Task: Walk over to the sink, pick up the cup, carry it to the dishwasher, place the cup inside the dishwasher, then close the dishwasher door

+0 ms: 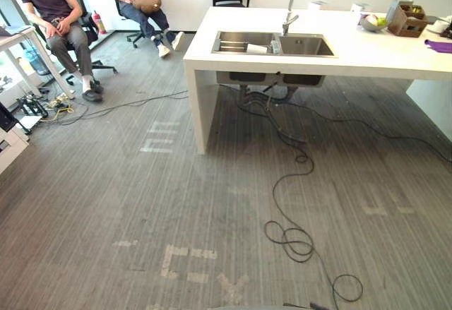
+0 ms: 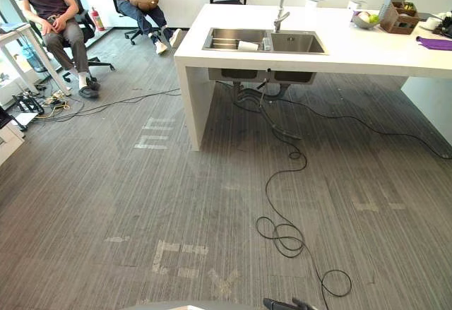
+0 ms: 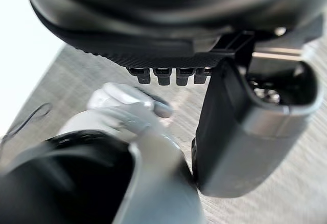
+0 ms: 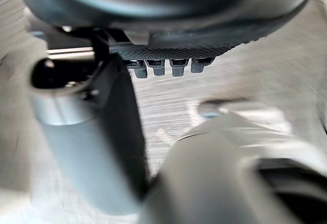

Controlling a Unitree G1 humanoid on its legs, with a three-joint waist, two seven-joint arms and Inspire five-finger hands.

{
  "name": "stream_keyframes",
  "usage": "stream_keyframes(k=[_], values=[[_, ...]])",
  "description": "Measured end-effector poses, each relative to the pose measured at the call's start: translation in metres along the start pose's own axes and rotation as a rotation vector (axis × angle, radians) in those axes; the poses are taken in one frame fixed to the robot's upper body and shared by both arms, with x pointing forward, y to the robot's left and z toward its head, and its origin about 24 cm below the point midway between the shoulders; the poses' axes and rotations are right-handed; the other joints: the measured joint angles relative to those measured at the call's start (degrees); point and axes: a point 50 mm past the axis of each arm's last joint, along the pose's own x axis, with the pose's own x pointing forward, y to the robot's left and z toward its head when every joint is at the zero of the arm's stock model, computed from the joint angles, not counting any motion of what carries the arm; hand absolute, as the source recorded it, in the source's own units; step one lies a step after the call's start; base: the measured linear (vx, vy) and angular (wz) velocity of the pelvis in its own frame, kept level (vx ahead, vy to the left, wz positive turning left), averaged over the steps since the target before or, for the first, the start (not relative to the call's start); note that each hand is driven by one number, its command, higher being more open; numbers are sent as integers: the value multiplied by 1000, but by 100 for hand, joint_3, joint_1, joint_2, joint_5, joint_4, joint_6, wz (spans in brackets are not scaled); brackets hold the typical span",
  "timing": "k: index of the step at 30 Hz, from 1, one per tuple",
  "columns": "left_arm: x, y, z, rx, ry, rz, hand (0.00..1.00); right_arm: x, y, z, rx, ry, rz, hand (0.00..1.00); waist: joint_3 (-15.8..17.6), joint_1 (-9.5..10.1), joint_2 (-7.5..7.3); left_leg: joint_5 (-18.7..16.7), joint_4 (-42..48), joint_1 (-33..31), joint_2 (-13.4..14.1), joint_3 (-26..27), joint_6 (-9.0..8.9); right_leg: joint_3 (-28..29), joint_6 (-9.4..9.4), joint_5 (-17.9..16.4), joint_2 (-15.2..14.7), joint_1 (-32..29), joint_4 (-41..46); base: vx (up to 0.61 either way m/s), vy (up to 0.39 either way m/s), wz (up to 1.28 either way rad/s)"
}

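Note:
A white cup (image 1: pixel 257 49) lies on its side in the steel double sink (image 1: pixel 311 45), near the divider under the tall faucet (image 1: pixel 291 15). The sink is set into a white counter island (image 1: pixel 212 56) across the room, several steps of grey floor away from me. My left hand (image 3: pixel 163 35) hangs over the floor with straight fingers and the thumb (image 3: pixel 240 132) standing apart, holding nothing. My right hand (image 4: pixel 168 20) hangs the same way, fingers straight, thumb (image 4: pixel 87 132) apart, holding nothing.
On the counter's right end stand a bowl of fruit (image 1: pixel 372 22), a wooden box (image 1: pixel 408 20) and a purple cloth (image 1: pixel 439 45). Two people sit on office chairs at the back left (image 1: pixel 60 20). A white table (image 1: pixel 21 42) stands at the left edge.

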Motion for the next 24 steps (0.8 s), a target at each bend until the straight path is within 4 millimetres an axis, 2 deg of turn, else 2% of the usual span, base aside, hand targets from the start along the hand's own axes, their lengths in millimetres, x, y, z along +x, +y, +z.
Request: stream_keyframes(k=[2, 6, 15, 21, 24], values=[[1, -10, 14, 172, -95, 8, 100, 2, 4, 14, -50, -37, -2, 100, 51, 16, -8, -1, -6, -8, -19, -15, -1, -37, 7, -4, -14, 29, -42, 10, -11, 7], [2, -17, 23, 240, -131, 2, 100, 4, 14, 29, -32, -82, 27, 100, 155, -27, -36, -4, -12, 34, -15, 13, -5, -68, 37, -24, -12, 102, -50, -11, -18, 3], [2, -15, 22, 152, -120, 14, 100, 5, 30, 25, 186, -49, 130, 100, 203, -32, -67, -5, -17, 36, -25, 36, -5, -68, 37, -24, -24, 113, -70, -31, -17, 0], [1, -12, 17, 70, -117, 14, 100, 4, 28, 17, 431, -23, 148, 100, 215, -49, -86, -5, -18, 55, -31, 62, -5, -74, 43, -13, -28, 158, -114, -17, -13, 0], [1, -11, 16, 39, -123, 13, 100, 4, 27, 16, 468, -20, 161, 100, 232, -49, -99, -5, -19, 84, -32, 83, -5, -85, 48, 2, -27, 214, -157, -34, -27, 2]])
